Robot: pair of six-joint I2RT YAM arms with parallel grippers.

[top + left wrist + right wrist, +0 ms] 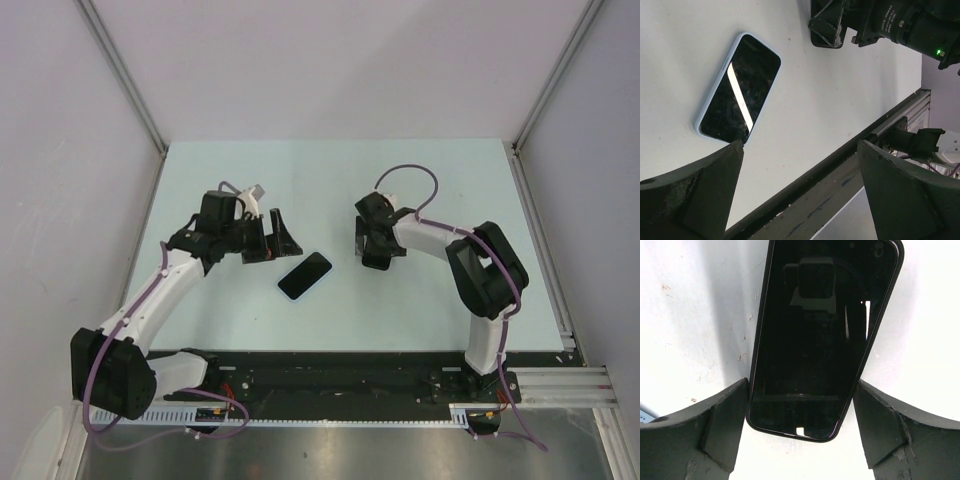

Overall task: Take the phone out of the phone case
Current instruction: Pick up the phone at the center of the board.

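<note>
**Phone cased and flat, left end effector spread**

The phone [304, 276] lies screen-up in its pale phone case [714, 80], flat on the worktop [430, 180] between the two arms. The left end effector [800, 145] hangs near one end, fingers spread and pinching nothing. The right end effector [801, 385] is down over a second, black phone, its fingers closing at both edges.

Risks, as we judge them:
- The case likely fits snugly, so a pull on one side may drag phone and case together.
- The low edge offers little purchase, so fingers may skid on the glass.
- A push could shove the set toward the black rail [350, 385] at the near edge.

Surface: pale, matte, a few small specks. Room: plain grey walls [330, 70] with metal corner posts.
</note>
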